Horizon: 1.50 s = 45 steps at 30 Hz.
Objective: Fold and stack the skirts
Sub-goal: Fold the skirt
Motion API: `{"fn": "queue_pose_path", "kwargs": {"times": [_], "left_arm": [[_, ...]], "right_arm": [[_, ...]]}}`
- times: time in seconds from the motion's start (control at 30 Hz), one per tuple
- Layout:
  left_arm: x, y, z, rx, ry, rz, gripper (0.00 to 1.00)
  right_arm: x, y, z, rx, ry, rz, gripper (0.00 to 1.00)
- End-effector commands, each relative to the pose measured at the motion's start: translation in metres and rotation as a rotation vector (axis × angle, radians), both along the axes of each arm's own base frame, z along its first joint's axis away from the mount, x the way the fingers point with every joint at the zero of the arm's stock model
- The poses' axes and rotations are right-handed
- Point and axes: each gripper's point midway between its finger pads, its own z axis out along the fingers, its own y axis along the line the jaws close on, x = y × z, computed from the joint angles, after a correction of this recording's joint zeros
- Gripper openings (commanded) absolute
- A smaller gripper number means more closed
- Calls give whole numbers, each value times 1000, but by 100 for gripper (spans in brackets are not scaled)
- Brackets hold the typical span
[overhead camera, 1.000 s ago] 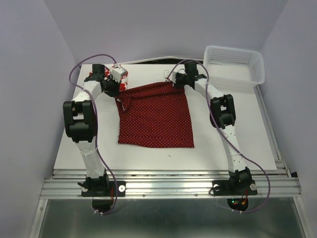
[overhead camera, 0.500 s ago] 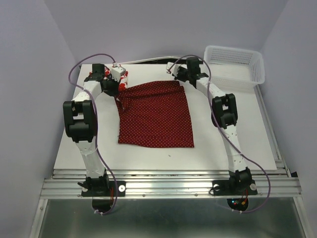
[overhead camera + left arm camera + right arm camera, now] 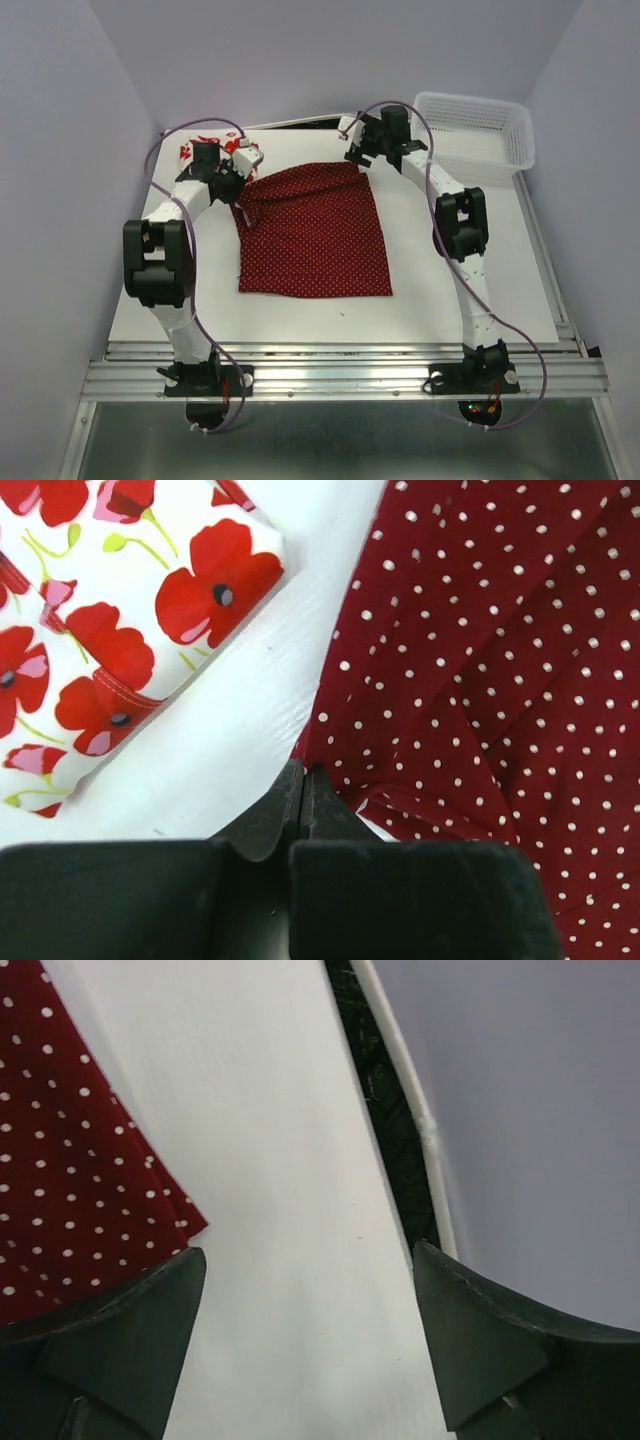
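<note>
Released within the last second, the far right corner of the dark red cloth skirt with tiny white dots [image 3: 315, 235] is left lying on the white table [image 3: 450, 290]. The right gripper [image 3: 305, 1255] is held just beyond it with jaws spread wide, its arm stretched to the far edge. The left gripper [image 3: 303, 780] is kept pinched on the skirt's far left corner — the folded white skirt with red poppies [image 3: 120, 630] is seen just beside it.

walls [image 3: 300, 60]: plain pale lilac | table [image 3: 415, 290]: white top | front rail [image 3: 350, 378]: aluminium | light: even
</note>
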Motion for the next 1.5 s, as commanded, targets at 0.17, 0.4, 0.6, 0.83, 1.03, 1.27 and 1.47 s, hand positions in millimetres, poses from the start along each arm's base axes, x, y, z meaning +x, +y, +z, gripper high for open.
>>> {"fn": "queue_pose_path", "kwargs": {"times": [0.17, 0.4, 0.6, 0.83, 1.03, 1.27, 1.47], "left_arm": [[-15, -16, 61, 237, -372, -99, 0], [-19, -14, 69, 296, -438, -107, 0], [-25, -16, 79, 314, -504, -133, 0], [-34, -16, 88, 346, -554, -162, 0], [-37, -19, 85, 361, -557, -186, 0], [-43, -19, 87, 419, -590, -203, 0], [-48, -13, 93, 499, -663, -206, 0]], "right_arm": [[-42, 21, 3, 12, 80, 209, 82], [-54, 30, -17, -23, 125, 282, 73], [-53, 24, -41, -82, 132, 283, 63], [-54, 32, -53, -102, 124, 324, 58], [-59, 43, -56, -113, 117, 351, 52], [-51, 36, -41, -130, 84, 293, 81], [-56, 29, -19, -106, 81, 279, 87]]}}
